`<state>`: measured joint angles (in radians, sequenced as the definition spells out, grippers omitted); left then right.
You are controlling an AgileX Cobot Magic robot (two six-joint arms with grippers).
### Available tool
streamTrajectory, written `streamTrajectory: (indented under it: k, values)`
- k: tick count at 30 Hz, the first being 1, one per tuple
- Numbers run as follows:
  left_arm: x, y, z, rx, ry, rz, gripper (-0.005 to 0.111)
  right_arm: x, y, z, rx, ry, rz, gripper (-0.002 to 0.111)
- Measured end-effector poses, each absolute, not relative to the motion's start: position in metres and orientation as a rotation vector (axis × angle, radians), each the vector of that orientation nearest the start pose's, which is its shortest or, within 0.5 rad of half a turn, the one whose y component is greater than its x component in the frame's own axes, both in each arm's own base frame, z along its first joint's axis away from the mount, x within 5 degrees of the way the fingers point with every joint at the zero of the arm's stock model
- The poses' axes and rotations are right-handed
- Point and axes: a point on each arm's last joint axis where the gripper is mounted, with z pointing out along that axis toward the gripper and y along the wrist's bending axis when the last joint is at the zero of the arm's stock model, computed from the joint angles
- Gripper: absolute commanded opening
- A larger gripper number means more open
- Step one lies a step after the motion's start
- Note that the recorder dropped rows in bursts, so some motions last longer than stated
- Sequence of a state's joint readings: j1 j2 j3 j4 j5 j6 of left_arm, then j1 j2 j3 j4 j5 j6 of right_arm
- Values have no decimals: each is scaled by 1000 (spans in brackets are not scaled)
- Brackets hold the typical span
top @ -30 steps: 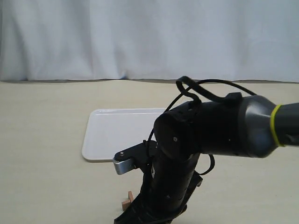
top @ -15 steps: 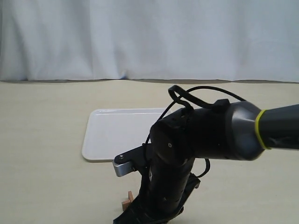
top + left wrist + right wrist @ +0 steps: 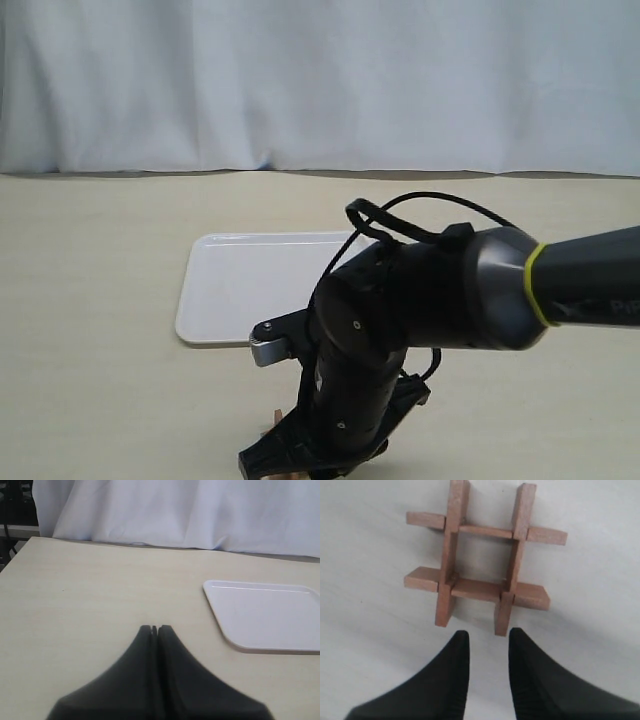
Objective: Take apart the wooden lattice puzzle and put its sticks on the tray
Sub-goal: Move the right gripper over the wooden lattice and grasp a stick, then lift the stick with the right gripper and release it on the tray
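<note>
Reddish-brown wood is filling the right wrist view: the puzzle (image 3: 482,565) is lying flat on the pale table (image 3: 75,590), fully assembled. Its four sticks (image 3: 451,555) are crossing in a hash shape, two running one way and two across them, all locked together at the notches. No stick is lying on the tray (image 3: 240,280).

The right gripper (image 3: 487,637) is pointing down at the puzzle from above. Its two black fingers (image 3: 455,680) are standing slightly apart, with a narrow gap between them and nothing in that gap. The fingertips are sitting just short of the nearest stick ends and are not touching the wood.

In the exterior view the right arm (image 3: 400,320) is bending down over the front of the table, just in front of the tray's near edge. It is covering the puzzle almost entirely, so the puzzle is lying on the table nearer the camera than the tray and not on it.

The left gripper (image 3: 154,628) is hovering over bare table with its fingers pressed together, holding nothing. The white tray is lying near it, with one rounded corner turned toward the fingertips. A white curtain (image 3: 175,510) is hanging behind the table.
</note>
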<state>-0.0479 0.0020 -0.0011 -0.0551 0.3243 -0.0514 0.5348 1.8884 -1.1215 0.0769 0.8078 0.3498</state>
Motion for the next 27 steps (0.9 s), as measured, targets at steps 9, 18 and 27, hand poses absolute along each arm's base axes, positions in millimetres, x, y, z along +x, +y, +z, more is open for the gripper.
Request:
streamTrajectory:
  k: [9, 18, 27]
  values:
    - [54, -4, 184, -38, 1810, -124, 0, 290, 179, 134, -184, 3139, 111, 26]
    - [54, -4, 184, -38, 1810, -124, 0, 293, 180, 123, -126, 3141, 111, 12]
    - [54, -4, 184, -38, 1810, -124, 0, 295, 178, 127, -148, 3123, 67, 5]
